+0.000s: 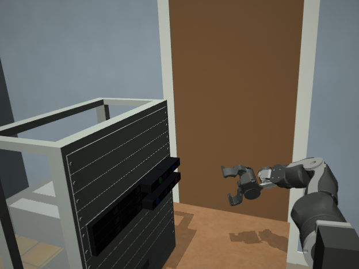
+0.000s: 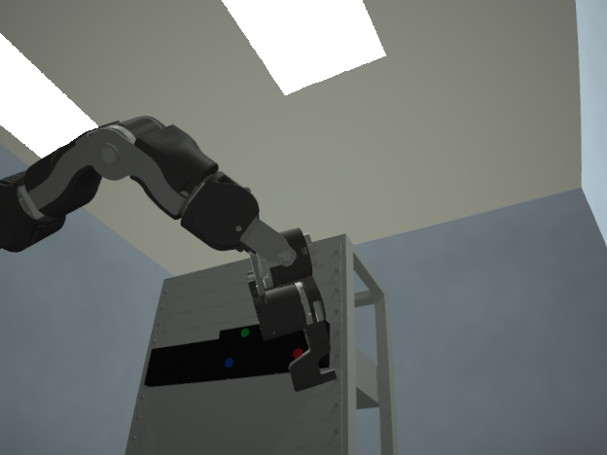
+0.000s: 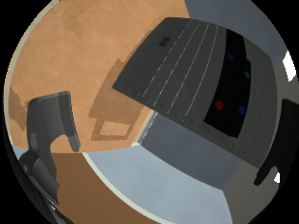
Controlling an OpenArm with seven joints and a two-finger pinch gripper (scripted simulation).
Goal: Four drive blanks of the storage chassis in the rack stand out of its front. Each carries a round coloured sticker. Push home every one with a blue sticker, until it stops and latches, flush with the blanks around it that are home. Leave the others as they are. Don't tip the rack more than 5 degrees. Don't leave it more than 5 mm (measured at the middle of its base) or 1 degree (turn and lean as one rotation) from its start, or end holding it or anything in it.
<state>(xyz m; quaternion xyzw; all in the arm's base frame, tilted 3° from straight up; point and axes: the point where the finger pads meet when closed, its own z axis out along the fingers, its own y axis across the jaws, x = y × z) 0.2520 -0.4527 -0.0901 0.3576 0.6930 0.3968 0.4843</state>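
The rack (image 1: 55, 173) (image 2: 348, 318) (image 3: 165, 64) stands upright with a black chassis across its front. Four blanks stand out. In the upper pair, the green-sticker blank (image 1: 160, 180) (image 2: 245, 332) (image 3: 247, 75) is left of a blue-sticker blank (image 1: 173, 167) (image 3: 241, 110), hidden by the gripper in the exterior view. In the lower pair, the other blue-sticker blank (image 1: 157, 200) (image 2: 229, 362) (image 3: 230, 56) is left of the red-sticker blank (image 1: 175, 179) (image 2: 297, 353) (image 3: 219, 104). My gripper (image 1: 226, 185) (image 3: 156, 142) is open and empty, out in front of the rack and touching nothing.
Flush blanks (image 1: 109, 224) fill the chassis's left part. Ribbed panels (image 1: 121, 138) lie above and below it. The rack's open frame extends behind. A brown door (image 1: 237, 101) with a pale frame stands beyond the gripper. Open air separates the gripper from the rack front.
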